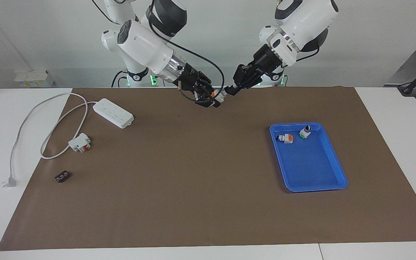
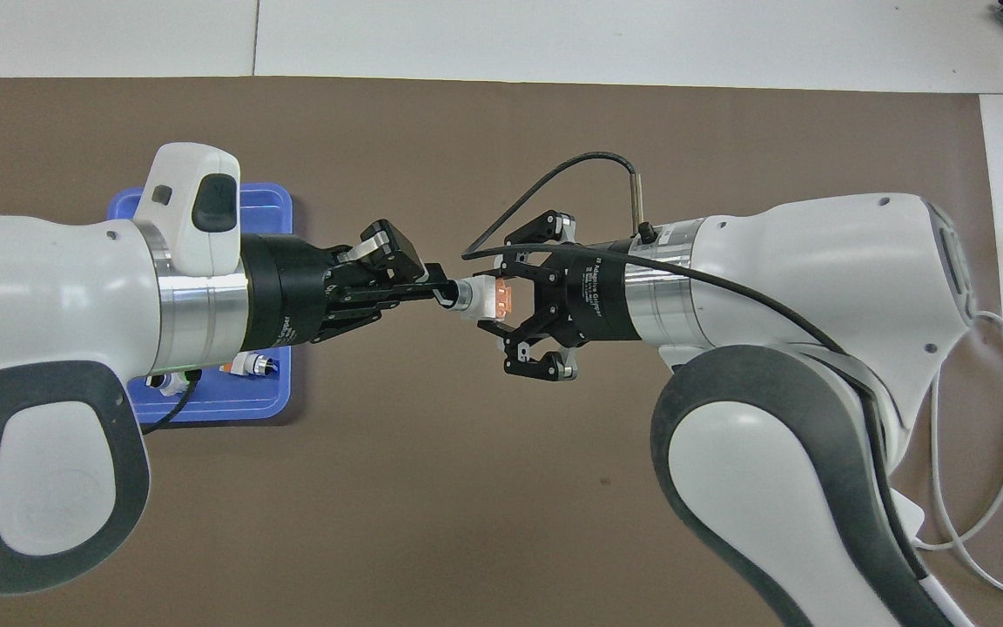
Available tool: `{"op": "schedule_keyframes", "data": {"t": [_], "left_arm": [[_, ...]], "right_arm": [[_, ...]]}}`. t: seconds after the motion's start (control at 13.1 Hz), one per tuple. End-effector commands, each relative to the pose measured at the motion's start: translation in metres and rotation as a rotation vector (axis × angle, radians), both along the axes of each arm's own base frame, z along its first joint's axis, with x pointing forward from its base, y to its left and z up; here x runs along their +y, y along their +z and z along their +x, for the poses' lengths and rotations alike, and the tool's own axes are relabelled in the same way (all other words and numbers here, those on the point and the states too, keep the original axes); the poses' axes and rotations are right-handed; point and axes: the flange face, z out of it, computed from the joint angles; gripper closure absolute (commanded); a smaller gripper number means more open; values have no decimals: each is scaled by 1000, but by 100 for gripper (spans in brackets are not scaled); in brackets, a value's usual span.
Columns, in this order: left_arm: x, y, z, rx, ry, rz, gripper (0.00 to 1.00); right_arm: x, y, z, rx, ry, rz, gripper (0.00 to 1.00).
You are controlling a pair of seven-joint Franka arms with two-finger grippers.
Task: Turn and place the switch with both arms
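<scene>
Switch (image 2: pixel 484 300) hangs in the air between our two tools, above the brown mat (image 1: pixel 193 187) that covers the middle of the surface (image 1: pixel 392 115), over the middle of the mat. Our left tool (image 2: pixel 439 293) comes in from the left arm's end with its fingers drawn close together, pinching the small black knob at the silver collar end of the switch. Our right tool (image 2: pixel 514 324) meets it from the right arm's end; its fingers look spread fairly wide in the overhead view, reaching around the orange block end, and we cannot tell whether the pads actually press on the block. The switch lies roughly level, knob toward the left tool, orange end toward the right tool. Toward the left arm's end of the mat sits a blue tray (image 1: pixel 316 177) holding two more small parts, an orange-ended switch (image 1: pixel 285 138) and a green-based switch (image 1: pixel 305 132), side by side in the end of the tray nearer to us. Toward the right arm's end lies a white power strip (image 1: pixel 113 113) with its cable (image 1: pixel 24 126) looping onto the white surface, a white-and-red block (image 1: pixel 79 142) beside the cable, and a small dark part (image 1: pixel 62 176) farther from us than the block.
</scene>
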Motion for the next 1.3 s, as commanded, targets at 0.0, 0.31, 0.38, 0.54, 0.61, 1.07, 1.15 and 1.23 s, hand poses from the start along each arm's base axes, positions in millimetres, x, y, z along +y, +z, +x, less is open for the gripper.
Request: {"op": "schedule_keyframes", "data": {"t": [0.0, 0.31, 0.38, 0.54, 0.61, 1.07, 1.15, 1.23], "left_arm": [[-13, -1, -7, -15, -22, 9, 90], [-18, -5, -13, 10, -37, 15, 100], [-19, -6, -15, 17, -46, 18, 100], [-19, -5, -16, 12, -52, 19, 100], [-19, -6, -15, 12, -51, 19, 100], [-10, -15, -17, 199, 108, 2, 100], [-9, -17, -18, 256, 166, -6, 100], [-9, -16, -19, 308, 224, -16, 100]], "right_arm": [[-1, 1, 0, -6, 4, 3, 100], [-1, 1, 0, -10, 8, 2, 100], [-2, 1, 0, -10, 6, 2, 100], [-1, 1, 0, -10, 8, 2, 100], [-1, 1, 0, -10, 8, 2, 100], [-3, 0, 0, -15, 10, -6, 100], [-3, 0, 0, -14, 9, -6, 100], [-2, 0, 0, -15, 12, -6, 100]]}}
